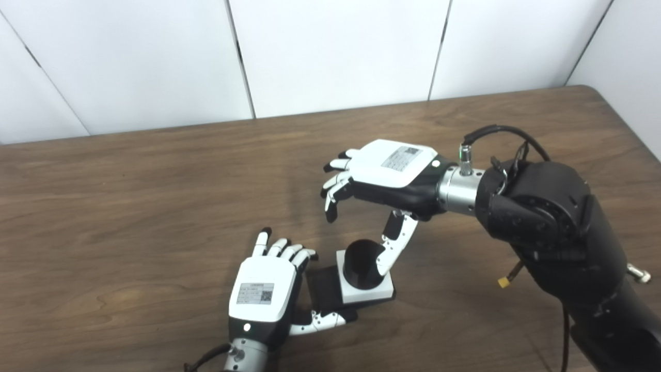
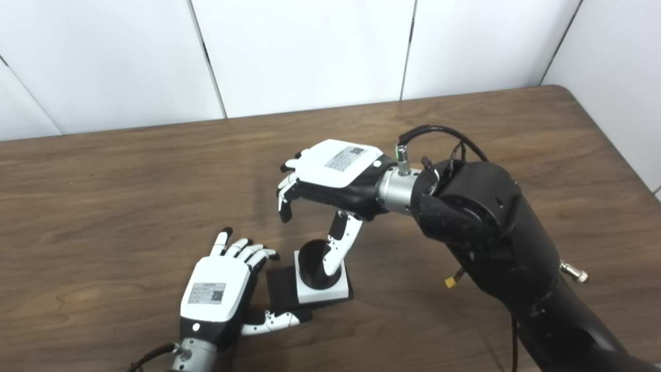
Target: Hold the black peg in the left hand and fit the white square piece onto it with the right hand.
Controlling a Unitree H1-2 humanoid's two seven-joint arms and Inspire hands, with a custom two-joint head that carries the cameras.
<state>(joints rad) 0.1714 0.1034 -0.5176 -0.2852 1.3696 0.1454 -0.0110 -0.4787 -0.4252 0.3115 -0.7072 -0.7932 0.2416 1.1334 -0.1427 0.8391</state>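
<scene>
White wall panels with dark seams stood behind the brown wood-grain desk [image 1: 155, 206], whose far right corner was rounded. Nothing else lay on it that the views showed.

Near the front edge, about midway across the views, the white square piece [image 1: 364, 287] sat with the black peg [image 1: 361, 263] rising through its middle, over a flat black base [image 1: 323, 292] lying on the desk. As far as both views showed, the piece was already seated around the peg.

My left hand [image 1: 266, 294] lay palm-down just beside the base on its left, fingers extended and loosely spread, thumb [image 1: 320, 321] reaching along the front edge of the base. Whether the thumb touched the base I could not tell. It did not grip the peg.

My right hand [image 1: 382, 173] hovered above and behind the assembly, fingers curled downward and apart, holding nothing. Its thumb [image 1: 392, 248] hung down with the tip against or just beside the right flank of the peg; contact could not be confirmed.

Judged from this arrangement, the fitting step appeared complete or nearly so. What remained, in my estimate, was to lift the right thumb clear without dragging the piece and to draw both hands away. The chief risk was nudging the piece off the peg.
</scene>
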